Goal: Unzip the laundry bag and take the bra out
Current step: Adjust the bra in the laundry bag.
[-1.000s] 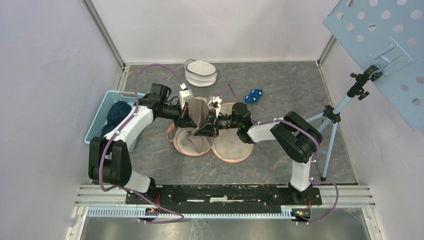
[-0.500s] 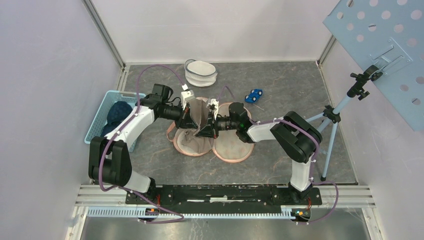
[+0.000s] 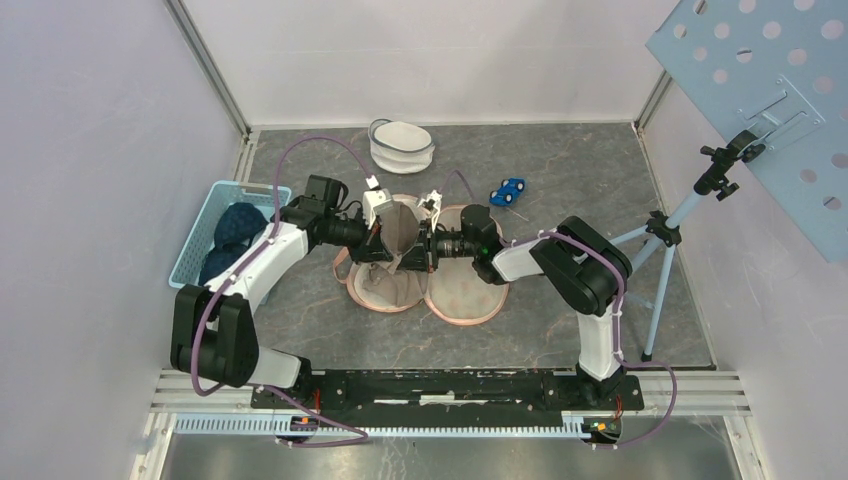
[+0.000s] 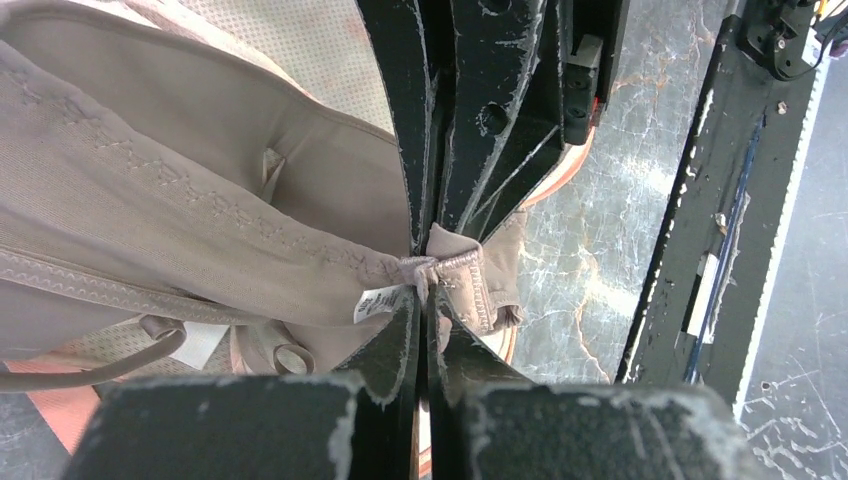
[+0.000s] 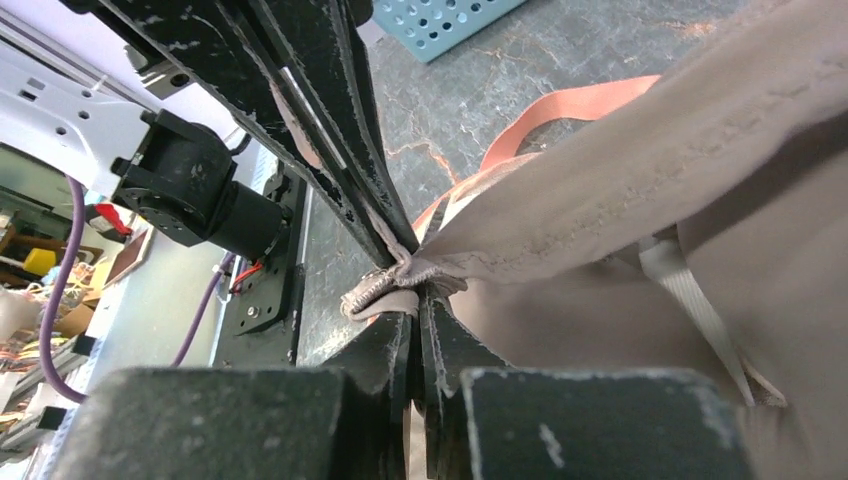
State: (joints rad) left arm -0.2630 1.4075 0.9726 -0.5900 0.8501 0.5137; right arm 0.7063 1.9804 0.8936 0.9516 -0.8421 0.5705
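left tool (image 4: 424,288) clamped, right tool (image 5: 414,298) clamped opposite

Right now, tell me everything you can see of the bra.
The bra is beige, of soft, stretchy-looking fabric with stitched seams, an elastic edge band, a white care label and a strap with a ring. It hangs bunched over the opened laundry bag, pinched at one edge by both the left gripper and the right gripper, whose fingertips nearly meet.

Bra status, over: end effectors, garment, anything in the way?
Left end effector shut on bra. Right end effector shut on bra. Laundry bag open underneath. Nothing obstructing.
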